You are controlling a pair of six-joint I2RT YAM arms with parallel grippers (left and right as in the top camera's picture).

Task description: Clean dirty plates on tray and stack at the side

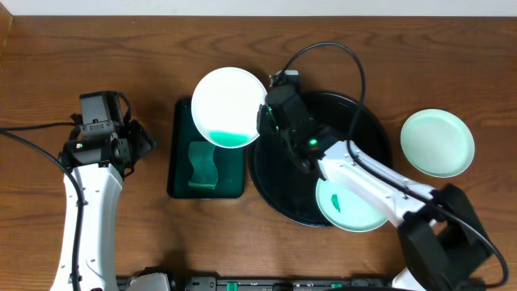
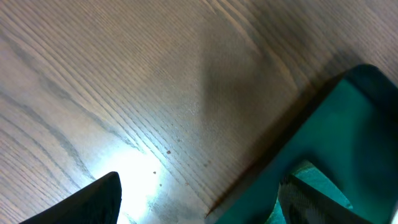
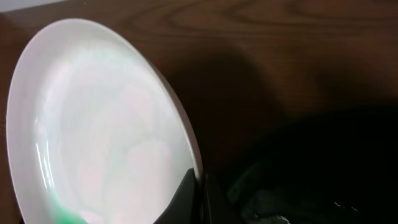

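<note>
— White plate (image 1: 230, 107), the one raised near the middle: who has it?

— The right gripper (image 1: 264, 114). Its jaws are pressed tight on the plate's right rim. In the right wrist view the dark fingertips (image 3: 194, 198) pinch that edge from below.

— Is the plate level?

— No, it is tilted. A green pool (image 1: 230, 139) sits along its lower edge. That edge hangs over the green tray (image 1: 179, 174), the small rectangular one just left of the black tray (image 1: 275, 182).

— What lies in the green tray?

— A wavy green piece (image 1: 203, 166), perhaps a sponge. From above I can't tell for sure.

— And the other plates?

— A second plate (image 1: 355, 212) lies on the black tray at its lower right rim in the overhead view. It is partly under the right arm and carries a small green smear (image 1: 336, 202). A third plate (image 1: 437, 143), pale mint, rests on the wooden table (image 1: 323, 40) just right of the black tray, not touching it.

— The left gripper (image 1: 144, 139)?

— It is spread wide with nothing between the jaws. It hovers over bare wood just left of the green tray. In its wrist view one finger (image 2: 99, 199) shows at the lower left, and the other shows at the lower right in front of the tray's corner.
</note>
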